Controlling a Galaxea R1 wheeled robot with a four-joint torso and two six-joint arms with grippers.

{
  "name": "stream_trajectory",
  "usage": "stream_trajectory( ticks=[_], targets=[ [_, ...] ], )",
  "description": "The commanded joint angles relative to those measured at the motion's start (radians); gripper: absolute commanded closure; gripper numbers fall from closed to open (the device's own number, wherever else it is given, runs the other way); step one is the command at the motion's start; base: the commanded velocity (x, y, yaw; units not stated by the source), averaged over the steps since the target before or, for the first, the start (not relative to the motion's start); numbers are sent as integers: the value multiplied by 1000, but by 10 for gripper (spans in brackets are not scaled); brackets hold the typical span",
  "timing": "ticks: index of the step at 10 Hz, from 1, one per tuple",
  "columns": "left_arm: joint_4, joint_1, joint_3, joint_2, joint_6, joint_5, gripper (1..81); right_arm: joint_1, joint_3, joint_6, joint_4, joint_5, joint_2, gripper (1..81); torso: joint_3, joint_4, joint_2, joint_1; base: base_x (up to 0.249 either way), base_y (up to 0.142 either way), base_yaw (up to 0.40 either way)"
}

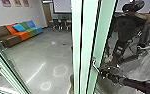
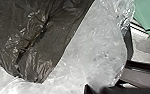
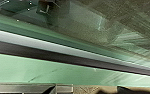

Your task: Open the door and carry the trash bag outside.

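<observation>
The green-framed glass door (image 1: 101, 32) stands upright right of centre in the head view, with a metal handle (image 1: 94, 64) on its frame. My right arm reaches in from the right, its gripper (image 1: 102, 73) close beside the handle's lower end; whether they touch is unclear. In the right wrist view the green frame (image 3: 66, 71) runs slantwise close by. The dark trash bag (image 2: 31, 32) shows large in the left wrist view, against whitish clear plastic (image 2: 96, 47). A dark part of my left gripper (image 2: 91, 89) shows low beside the plastic; its hold on the bag is hidden.
Through the opening lies a grey floor (image 1: 46, 55), with a multicoloured sofa (image 1: 22, 31) along the far left wall and chairs (image 1: 61, 24) at the back. Another green frame (image 1: 9, 66) slants across the lower left. The glass at right shows a dark reflection of a robot.
</observation>
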Motion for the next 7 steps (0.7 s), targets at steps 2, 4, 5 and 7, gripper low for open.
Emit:
stream_trajectory(
  ticks=[2,4,5,7],
  targets=[
    [-5,-31,13,-5,-3,63,811,-13,-17,4,33,-361,-60,10,-5,0,0,1,74,0,0],
    [-3,-31,17,-5,-3,61,811,-15,31,4,34,-361,-103,10,-8,0,2,3,0,0,0],
    [-3,-31,16,-5,-1,61,811,-18,65,6,34,-360,-129,10,-9,0,3,4,0,0,0],
    [-3,-31,16,-4,-1,60,811,-16,148,7,31,-358,-192,10,-10,1,4,6,0,0,0]
  ],
)
